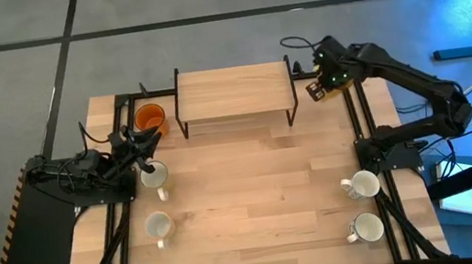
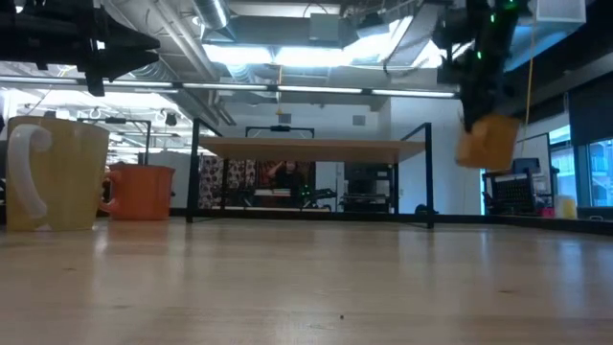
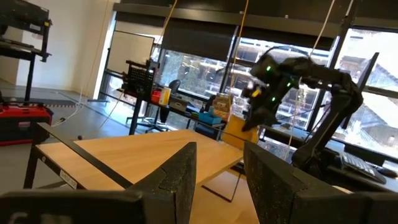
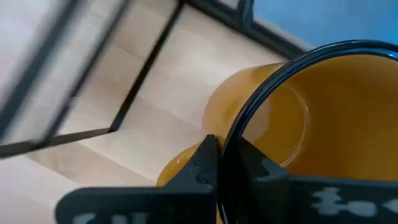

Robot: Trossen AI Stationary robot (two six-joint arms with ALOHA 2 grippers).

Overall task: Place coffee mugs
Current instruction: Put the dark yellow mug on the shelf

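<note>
Light wooden plank surface (image 1: pixel 254 194), black frame rails along left and right edges. Small wooden shelf (image 1: pixel 233 91) on black legs stands at far middle. Orange mug (image 1: pixel 150 118) on surface just left of shelf. Two white mugs on left side: one (image 1: pixel 154 176) nearer shelf, one (image 1: pixel 158 226) nearer front. Two white mugs on right side (image 1: pixel 363 184), (image 1: pixel 366 227).

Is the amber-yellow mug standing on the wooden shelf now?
No, the right gripper holds the amber-yellow mug by its rim in the air, beside the raised wooden shelf.
</note>
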